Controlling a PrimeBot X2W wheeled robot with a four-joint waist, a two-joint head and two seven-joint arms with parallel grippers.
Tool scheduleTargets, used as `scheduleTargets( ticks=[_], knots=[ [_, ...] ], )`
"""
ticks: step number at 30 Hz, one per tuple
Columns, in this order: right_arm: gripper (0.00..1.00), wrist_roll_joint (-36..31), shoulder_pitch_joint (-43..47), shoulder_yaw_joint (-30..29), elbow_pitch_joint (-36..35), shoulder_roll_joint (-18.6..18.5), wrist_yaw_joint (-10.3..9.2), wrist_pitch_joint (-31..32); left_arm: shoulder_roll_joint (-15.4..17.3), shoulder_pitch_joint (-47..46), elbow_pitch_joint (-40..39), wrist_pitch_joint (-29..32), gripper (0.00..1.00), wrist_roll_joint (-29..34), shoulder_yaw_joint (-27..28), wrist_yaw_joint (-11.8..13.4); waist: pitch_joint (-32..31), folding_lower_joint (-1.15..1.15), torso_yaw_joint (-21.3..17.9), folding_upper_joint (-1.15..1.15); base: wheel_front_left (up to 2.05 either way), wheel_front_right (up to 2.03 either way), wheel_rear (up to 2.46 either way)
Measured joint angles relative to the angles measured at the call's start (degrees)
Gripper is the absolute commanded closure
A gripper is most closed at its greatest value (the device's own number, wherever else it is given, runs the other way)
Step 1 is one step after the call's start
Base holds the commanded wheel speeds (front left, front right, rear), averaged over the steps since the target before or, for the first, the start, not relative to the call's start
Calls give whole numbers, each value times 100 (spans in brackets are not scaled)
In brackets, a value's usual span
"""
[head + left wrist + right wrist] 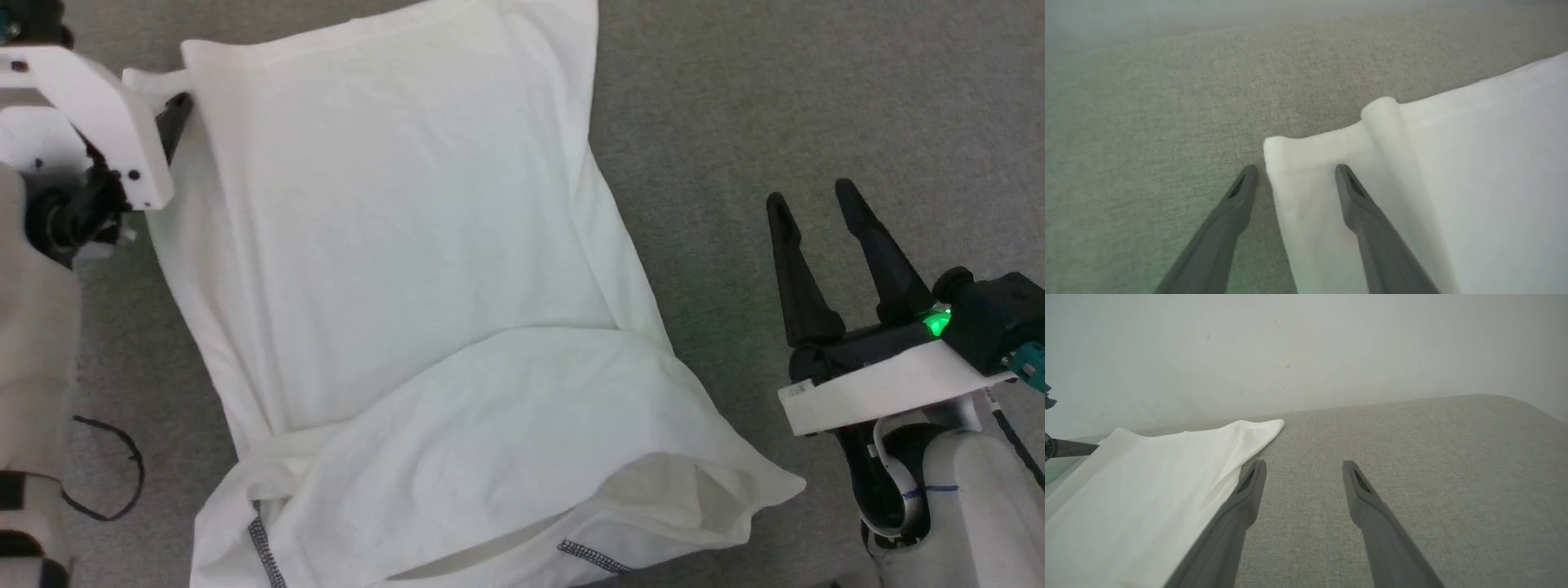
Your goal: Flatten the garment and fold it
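1. Cloth position first: the white long-sleeved shirt of thin soft fabric [392, 245] lies spread on the grey fabric-covered worktop [816, 98]. Its near part is doubled over in a slanting layer, and dark grey zigzag stitching [263, 549] shows at the near edge.
2. My left fingers [1359, 212] stand apart and hold nothing. They straddle the shirt's far left corner, one over bare worktop and the other over the cloth. My right fingers [796, 269] are apart too, empty, over bare worktop off the shirt's right edge.
3. Risk, as I judge it: a small rolled ridge [1378, 112] sits just beside that corner. If I close here I could pinch one layer alone or catch the roll, and a crease would get folded in.
4. The fabric looks light and slippery. A one-sided pull from the left would likely drag the whole shirt askew and spoil the doubled layer nearer me, since my right side holds nothing down.
5. A loose black cable loop [142, 469] lies by my left arm and might snag if that arm sweeps back.
6. Writing: none readable. No brand shows on the shirt, and a small white tag [804, 398] on my right wrist is too small to read.
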Motion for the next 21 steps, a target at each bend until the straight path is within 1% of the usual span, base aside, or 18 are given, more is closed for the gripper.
scheduleTargets(
  ticks=[5, 6, 7, 8, 11, 14, 16, 18, 21],
  knots=[
    [0, 101, -14, 33, 135, 3, 0, -93, 252, -291, 338, 748, 0, -127, -76, -45, 163, -3, -233, 0, 0, 0, 0],
    [0, 101, -14, 31, 152, 3, 0, -99, 277, -342, 359, 918, 13, -167, -91, -46, 183, -3, -271, 0, 0, 0, 0],
    [0, 108, -14, 23, 172, 3, 0, -100, 294, -398, 385, 1107, 62, -235, -93, -47, 199, -3, -303, 0, 0, 0, 0],
    [0, 110, -17, 15, 197, 3, 0, -105, 315, -446, 392, 1265, 100, -305, -107, -47, 212, -3, -327, 0, 0, 0, 0],
    [0, 124, -21, -14, 248, 3, 0, -108, 357, -519, 383, 1577, 100, -411, -142, -47, 218, -2, -343, 0, 0, 0, 0],
    [0, 154, -113, -21, 312, 4, 0, -90, 328, -489, 325, 1559, 100, -424, -223, -48, 182, -1, -313, 0, 0, 0, 0],
    [0, 179, -227, -15, 404, 4, 0, -44, 315, -411, 277, 1323, 100, -392, -241, -36, 143, 0, -288, 0, 0, 0, 0],
    [0, 398, -454, 49, 587, 1, 0, 12, 300, -308, 218, 1014, 100, -305, -272, -14, 105, 0, -254, 0, 0, 0, 0],
    [0, 686, -1068, 175, 1147, -15, 0, 207, 234, -257, 152, 684, 100, -252, -308, 15, 66, 1, -186, 0, 0, 0, 0]
  ],
)
